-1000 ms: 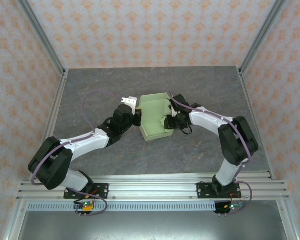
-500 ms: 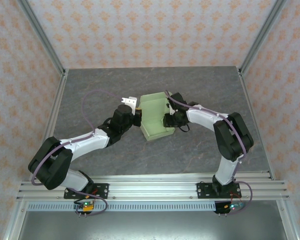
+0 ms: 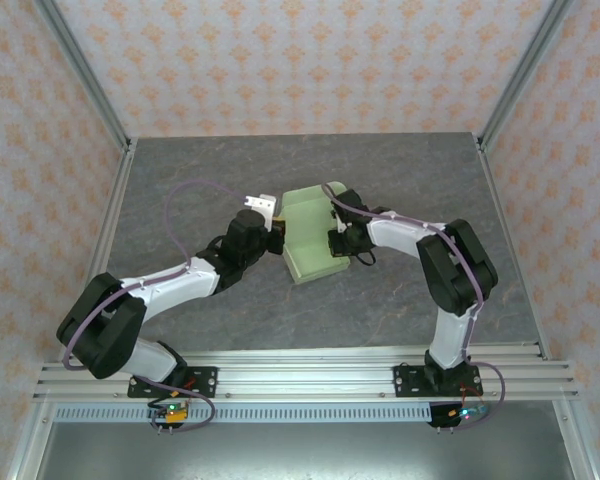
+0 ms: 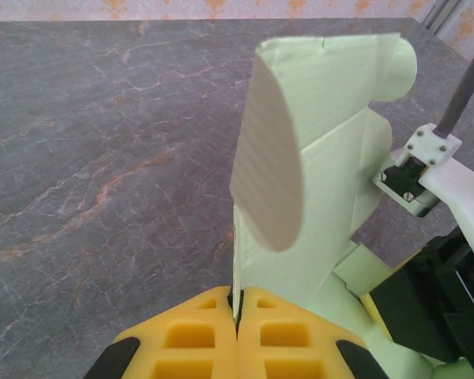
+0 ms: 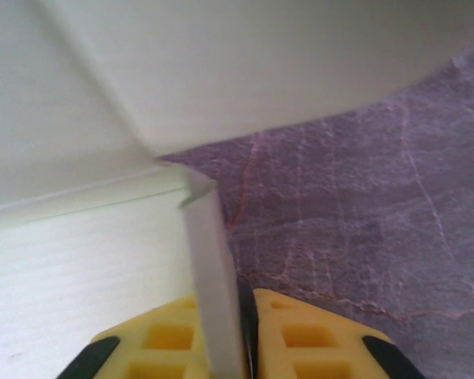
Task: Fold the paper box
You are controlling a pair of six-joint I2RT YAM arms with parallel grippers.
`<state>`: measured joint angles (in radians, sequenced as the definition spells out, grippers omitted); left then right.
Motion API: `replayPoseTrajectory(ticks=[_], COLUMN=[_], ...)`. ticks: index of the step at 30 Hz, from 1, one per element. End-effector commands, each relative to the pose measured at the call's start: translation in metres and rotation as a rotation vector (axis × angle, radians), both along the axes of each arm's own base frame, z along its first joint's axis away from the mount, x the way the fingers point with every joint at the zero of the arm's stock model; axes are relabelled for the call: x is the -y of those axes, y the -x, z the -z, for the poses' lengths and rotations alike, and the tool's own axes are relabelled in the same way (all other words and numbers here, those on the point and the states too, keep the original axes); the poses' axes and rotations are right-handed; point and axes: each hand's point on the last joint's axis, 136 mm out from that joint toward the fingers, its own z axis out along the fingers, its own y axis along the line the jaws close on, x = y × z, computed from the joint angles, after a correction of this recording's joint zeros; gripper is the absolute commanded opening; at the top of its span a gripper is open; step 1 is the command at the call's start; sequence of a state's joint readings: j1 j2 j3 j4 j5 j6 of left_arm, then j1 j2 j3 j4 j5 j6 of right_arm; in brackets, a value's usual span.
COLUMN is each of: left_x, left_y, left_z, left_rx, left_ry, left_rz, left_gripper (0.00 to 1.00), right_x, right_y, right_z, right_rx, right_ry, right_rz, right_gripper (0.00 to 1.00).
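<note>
Pale light-green thin-cardboard paper box (image 3: 308, 238), part-folded, sits mid tabletop, a bit far of centre, squeezed between both arms. The grey marbled stone-look tabletop (image 3: 210, 160) carries it.

The left tool (image 3: 275, 236) is at the box's left edge and the right tool (image 3: 337, 241) is at its right side. The black-and-white forearms angle in from near left and near right, so the box is hemmed in on both sides.

Left wrist view: the left tool (image 4: 237, 304) has its yellow pads closed tight on the bottom edge of an upright box panel (image 4: 332, 158). A rounded flap curls toward the camera and hides what is behind it. The right arm's white bracket (image 4: 426, 166) and black body are just beside the box on the right.

Right wrist view: the right tool (image 5: 238, 316) has its yellow pads pinched on a narrow upright flap of the box (image 5: 103, 260). A big pale panel overhangs and blocks the top of the view, with tabletop to the right.

Around the scene: a silver aluminium rail (image 3: 300, 365) runs along the near edge under the arm bases. Orange-patterned wallpaper walls (image 3: 300, 60) stand left, right and far. A thin purple cable (image 3: 195, 188) loops above the left arm.
</note>
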<state>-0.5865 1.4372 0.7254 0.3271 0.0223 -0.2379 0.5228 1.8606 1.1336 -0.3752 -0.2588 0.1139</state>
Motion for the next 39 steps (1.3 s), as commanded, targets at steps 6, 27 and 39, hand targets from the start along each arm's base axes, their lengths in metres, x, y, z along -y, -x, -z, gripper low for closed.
replayPoseTrajectory(ticks=[6,27,39], left_x=[0.003,-0.003,-0.001], left_y=[-0.006,-0.003,-0.002], left_z=[-0.008,-0.001,-0.001], left_rx=[0.015,0.009,0.02], left_ry=[0.006,0.002,0.007], left_rz=[-0.009,-0.031,-0.018], left_gripper=[0.0,0.0,0.0], right_x=[0.056,0.057,0.056], right_y=[0.007,-0.002,-0.01], right_z=[0.034,0.007,-0.002], right_rx=[0.066,0.148,0.254], right_ry=[0.309,0.653,0.832], right_rz=[0.049,0.021,0.027], right_gripper=[0.02,0.3,0.3])
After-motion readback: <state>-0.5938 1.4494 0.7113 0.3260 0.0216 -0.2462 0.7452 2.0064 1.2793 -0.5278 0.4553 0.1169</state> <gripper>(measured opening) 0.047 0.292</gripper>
